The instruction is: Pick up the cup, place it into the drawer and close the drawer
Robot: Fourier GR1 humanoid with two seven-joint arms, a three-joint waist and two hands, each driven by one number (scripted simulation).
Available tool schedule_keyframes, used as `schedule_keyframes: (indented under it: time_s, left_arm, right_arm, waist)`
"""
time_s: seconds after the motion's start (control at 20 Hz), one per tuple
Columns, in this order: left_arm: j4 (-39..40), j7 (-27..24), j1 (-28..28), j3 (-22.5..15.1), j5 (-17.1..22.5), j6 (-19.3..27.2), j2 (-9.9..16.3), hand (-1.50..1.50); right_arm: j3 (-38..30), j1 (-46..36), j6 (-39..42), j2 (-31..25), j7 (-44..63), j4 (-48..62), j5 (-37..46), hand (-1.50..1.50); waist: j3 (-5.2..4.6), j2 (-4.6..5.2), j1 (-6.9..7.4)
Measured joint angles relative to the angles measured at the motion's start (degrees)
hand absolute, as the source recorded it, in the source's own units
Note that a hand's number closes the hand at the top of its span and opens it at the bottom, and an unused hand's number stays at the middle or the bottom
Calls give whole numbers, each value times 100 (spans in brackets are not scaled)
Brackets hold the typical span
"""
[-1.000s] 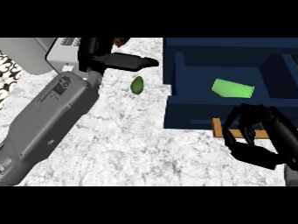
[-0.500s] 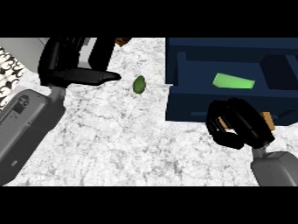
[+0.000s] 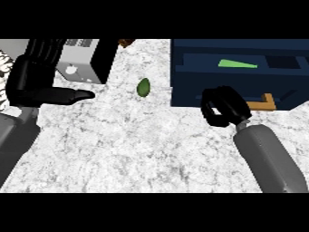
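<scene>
The green cup (image 3: 237, 64) lies inside the dark blue drawer (image 3: 243, 93) at the upper right; only a thin wedge of it shows above the drawer's front. My right hand (image 3: 222, 107) is at the drawer's front, left of the wooden handle (image 3: 266, 103), with its fingers curled and nothing in them. At the left my left hand (image 3: 37, 77) is open, fingers up and thumb pointing right, toward the drawer.
A small green oval fruit (image 3: 143, 87) lies on the marble counter (image 3: 137, 145) between the hands. A grey and black appliance (image 3: 84, 61) stands at the back left, just behind my left hand. A brown object (image 3: 124, 42) peeks in at the top edge.
The drawer has slid inward, so less of the green cup shows. My right hand moved up and left to the drawer's front. The left hand stayed open at the left.
</scene>
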Motion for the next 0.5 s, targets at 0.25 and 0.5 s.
schedule_keyframes:
  time_s: [0.25, 0.5]
  left_arm:
    - [-168, -52, 344, 208, -6, -278, 120, -150]
    - [-167, -91, 487, 309, 5, -524, 146, -150]
  right_arm:
    - [-422, -977, -263, 33, -511, 1533, -51, 150]
    - [-799, -1761, -262, -51, -805, 2737, -162, 150]
  waist:
    - [-11, 3, 49]
    - [-5, 48, 140]
